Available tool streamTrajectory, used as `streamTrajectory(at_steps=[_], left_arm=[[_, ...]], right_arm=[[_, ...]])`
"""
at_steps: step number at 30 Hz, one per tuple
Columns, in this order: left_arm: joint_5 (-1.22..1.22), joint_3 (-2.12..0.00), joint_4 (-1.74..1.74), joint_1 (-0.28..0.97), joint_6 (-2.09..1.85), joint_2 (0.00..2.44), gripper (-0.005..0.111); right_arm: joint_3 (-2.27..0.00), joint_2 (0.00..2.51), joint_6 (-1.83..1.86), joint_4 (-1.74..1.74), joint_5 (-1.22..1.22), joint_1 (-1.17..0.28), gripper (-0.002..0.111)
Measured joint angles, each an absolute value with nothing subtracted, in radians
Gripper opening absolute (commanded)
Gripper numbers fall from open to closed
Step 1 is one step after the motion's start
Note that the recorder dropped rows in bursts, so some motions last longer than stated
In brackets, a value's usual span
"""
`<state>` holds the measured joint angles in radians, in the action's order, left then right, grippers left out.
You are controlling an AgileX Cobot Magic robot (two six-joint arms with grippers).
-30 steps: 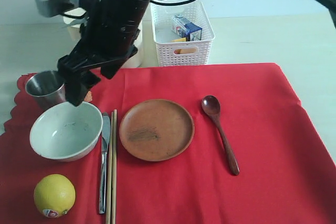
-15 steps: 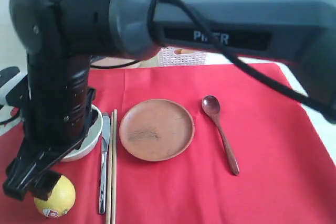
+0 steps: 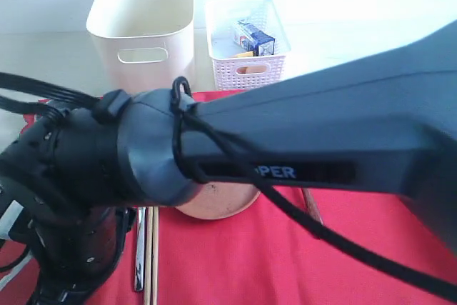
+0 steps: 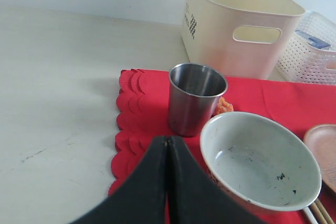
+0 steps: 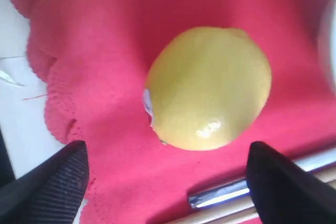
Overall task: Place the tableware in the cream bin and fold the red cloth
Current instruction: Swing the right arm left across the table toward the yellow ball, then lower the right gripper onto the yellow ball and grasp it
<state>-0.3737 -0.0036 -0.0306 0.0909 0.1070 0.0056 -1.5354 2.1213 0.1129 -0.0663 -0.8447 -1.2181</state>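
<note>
My right gripper (image 5: 168, 182) is open just above the red cloth (image 5: 105, 51), its fingers standing wide beside a yellow lemon (image 5: 210, 87). The knife's steel end (image 5: 226, 195) and the chopsticks (image 5: 220, 217) lie by one finger. My left gripper (image 4: 167, 142) is shut and empty over the cloth's scalloped edge (image 4: 131, 114), short of the steel cup (image 4: 195, 98) and the pale bowl (image 4: 260, 163). The cream bin (image 3: 143, 26) stands behind the cloth. The brown plate (image 3: 214, 205), knife (image 3: 138, 248) and chopsticks (image 3: 152, 255) show partly under the right arm (image 3: 285, 148); the spoon is almost hidden.
A white lattice basket (image 3: 246, 41) holding a carton stands right of the cream bin. A small orange food piece (image 4: 223, 106) lies behind the cup. The pale bare table (image 4: 58, 87) runs beside the cloth's scalloped edge. The right arm blocks most of the exterior view.
The right arm has swung down to the front left over the lemon, now covering bowl, cup and lemon in the exterior view. The cream bin shows again. The left gripper stays shut.
</note>
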Motion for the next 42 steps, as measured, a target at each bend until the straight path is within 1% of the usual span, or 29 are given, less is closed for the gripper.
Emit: streamTrajectory(at_steps=[7, 13, 21, 23, 25, 29, 31, 33, 34, 35, 40, 42], left_arm=[[-0.374, -0.004, -0.031, 0.091, 0.107, 0.006, 0.0], [-0.374, -0.004, -0.031, 0.091, 0.107, 0.006, 0.0], [-0.374, -0.004, -0.031, 0.091, 0.107, 0.006, 0.0], [-0.374, -0.004, -0.031, 0.091, 0.107, 0.006, 0.0], [-0.374, -0.004, -0.031, 0.091, 0.107, 0.006, 0.0], [-0.374, -0.004, -0.031, 0.091, 0.107, 0.006, 0.0], [-0.374, -0.004, -0.031, 0.091, 0.107, 0.006, 0.0], [-0.374, -0.004, -0.031, 0.091, 0.107, 0.006, 0.0], [-0.374, -0.004, -0.031, 0.091, 0.107, 0.006, 0.0], [-0.374, -0.004, -0.031, 0.091, 0.107, 0.006, 0.0], [-0.374, -0.004, -0.031, 0.091, 0.107, 0.006, 0.0], [-0.374, -0.004, -0.031, 0.091, 0.107, 0.006, 0.0]], right_arm=[[-1.403, 2.014, 0.065, -0.012, -0.654, -1.22, 0.077], [-1.328, 2.013, 0.063, -0.012, -0.518, -1.22, 0.077], [-1.317, 2.046, 0.061, -0.054, -0.407, -1.22, 0.077], [-1.317, 2.061, 0.061, -0.066, -0.395, -1.22, 0.075], [-1.317, 2.079, 0.061, -0.069, -0.391, -1.22, 0.068], [-1.317, 2.097, 0.06, -0.072, -0.373, -1.22, 0.032], [-1.317, 2.097, 0.06, -0.072, -0.373, -1.22, 0.017], [-1.317, 2.092, 0.06, -0.072, -0.378, -1.22, 0.004], [-1.315, 2.086, 0.06, -0.072, -0.385, -1.22, 0.001], [-1.312, 2.078, 0.06, -0.072, -0.392, -1.22, 0.0], [-1.311, 1.968, 0.087, -0.08, -0.481, -1.22, 0.0], [-1.311, 1.875, 0.099, -0.065, -0.53, -1.22, 0.0]])
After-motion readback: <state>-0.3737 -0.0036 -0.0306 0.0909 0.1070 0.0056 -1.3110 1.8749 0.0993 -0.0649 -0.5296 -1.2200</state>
